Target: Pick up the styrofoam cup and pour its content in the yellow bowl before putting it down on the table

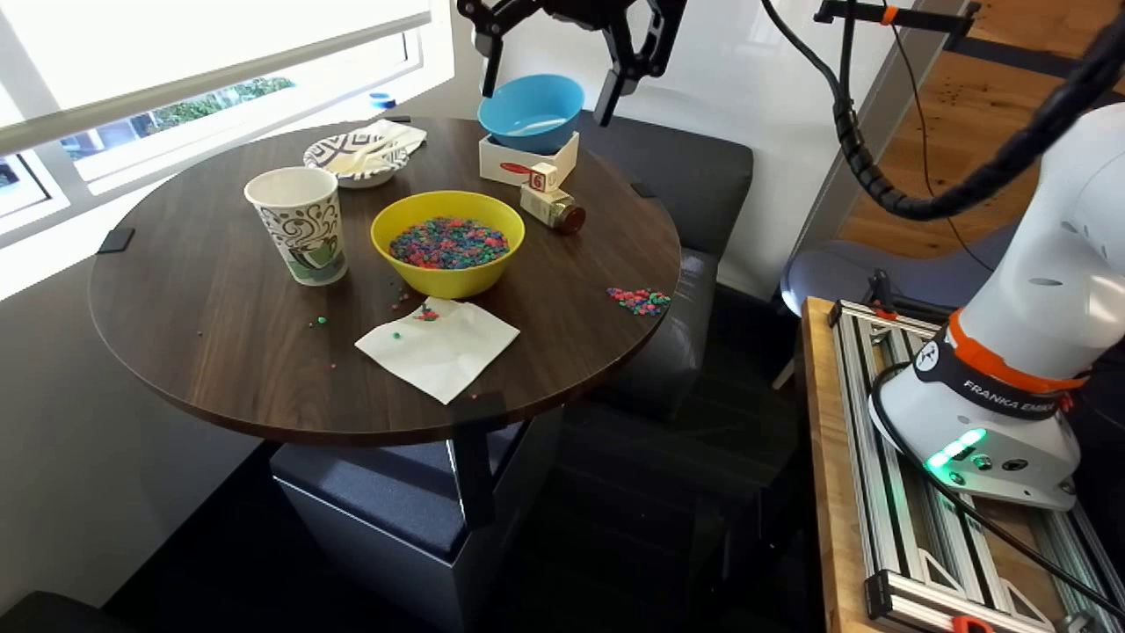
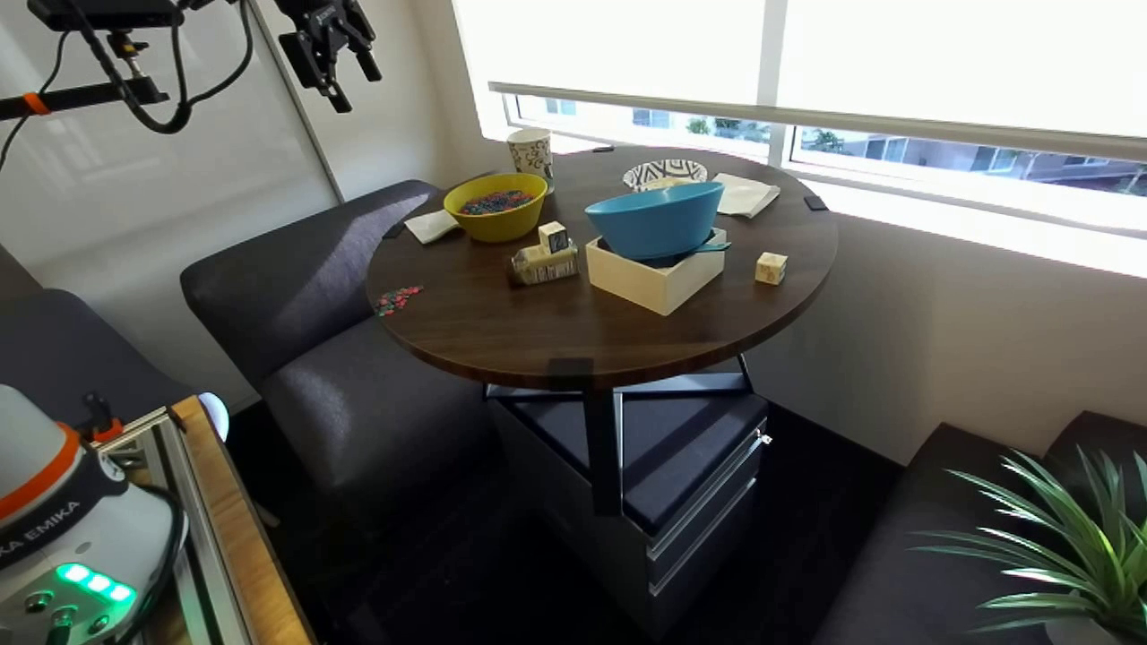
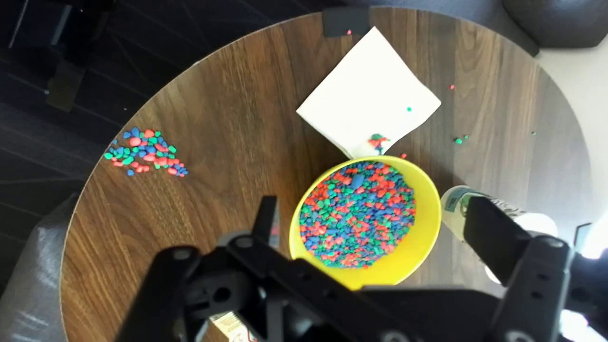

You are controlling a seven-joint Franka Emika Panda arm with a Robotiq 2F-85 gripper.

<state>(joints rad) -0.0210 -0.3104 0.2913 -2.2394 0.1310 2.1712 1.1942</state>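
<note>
The styrofoam cup (image 1: 309, 237) stands upright on the dark round table (image 1: 202, 325), beside the yellow bowl (image 1: 450, 281). Only white shows inside the cup; its bottom is hidden. The cup (image 2: 534, 157) stands behind the yellow bowl (image 2: 511, 226) in an exterior view. The bowl holds many red, green and blue pieces. My gripper (image 1: 547, 104) is open and empty, high above the table; it also shows in an exterior view (image 2: 357, 90). In the wrist view, the bowl (image 3: 422, 237) lies between the open fingers (image 3: 373, 209), and one finger partly covers the cup (image 3: 453, 213).
A blue bowl (image 1: 532, 105) sits tilted in a white box (image 1: 505, 163). A bottle (image 1: 549, 208) lies on its side with a letter block (image 1: 543, 178) on it. A patterned dish (image 1: 343, 158), a napkin (image 1: 439, 352) and loose pieces (image 1: 640, 301) also lie on the table.
</note>
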